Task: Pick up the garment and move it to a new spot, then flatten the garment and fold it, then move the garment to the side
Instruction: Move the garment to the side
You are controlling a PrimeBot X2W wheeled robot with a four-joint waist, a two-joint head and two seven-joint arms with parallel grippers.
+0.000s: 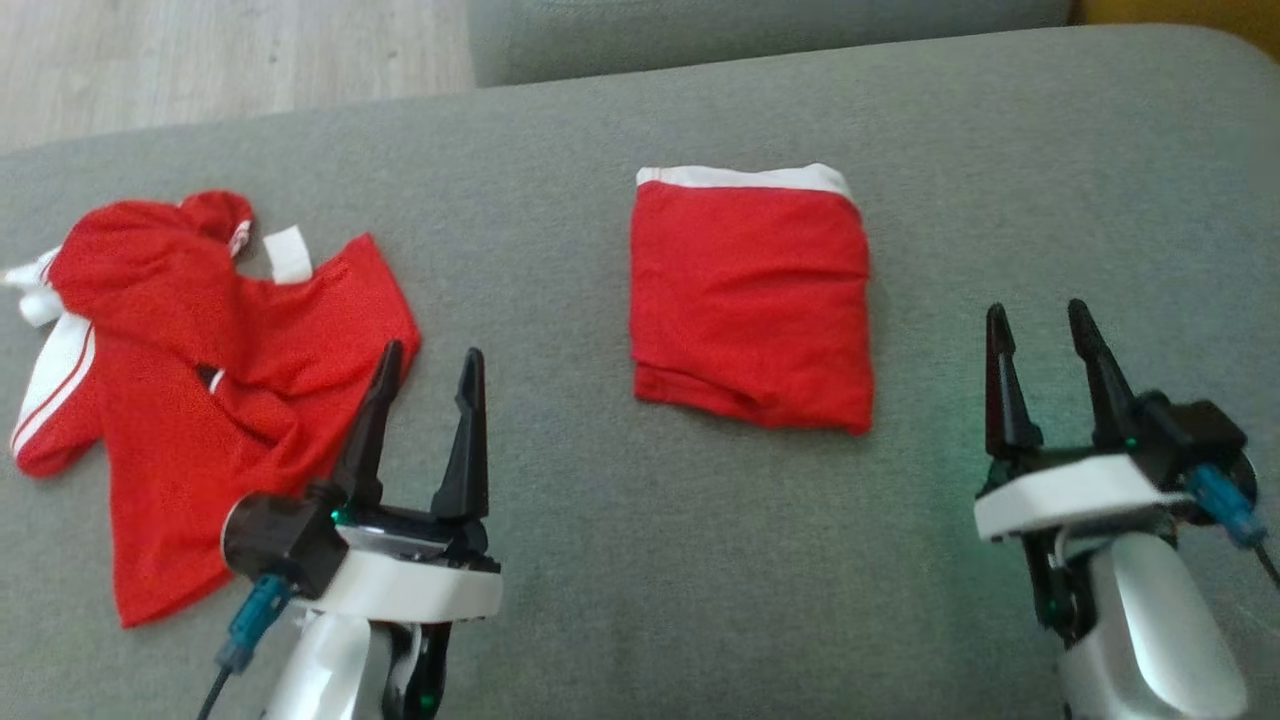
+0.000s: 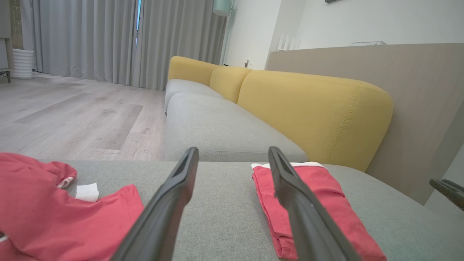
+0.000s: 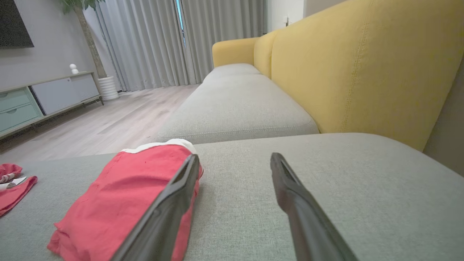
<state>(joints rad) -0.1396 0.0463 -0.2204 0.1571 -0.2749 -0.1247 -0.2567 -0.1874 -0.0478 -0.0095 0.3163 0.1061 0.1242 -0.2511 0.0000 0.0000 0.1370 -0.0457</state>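
Crumpled red garment [image 1: 190, 400] lying left, folded red garment [image 1: 750, 300] flat at centre

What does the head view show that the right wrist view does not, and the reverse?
Head view: the open left gripper near the crumpled jersey, whose whole spread is seen. Right wrist view: the yellow backrest, grey curtains and a low cabinet. Both: the folded red garment, the grey cushion, the open right gripper and wooden floor.

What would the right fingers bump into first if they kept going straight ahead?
Probably just bare grey sofa cushion; the folded red garment lies left of the right gripper's line.
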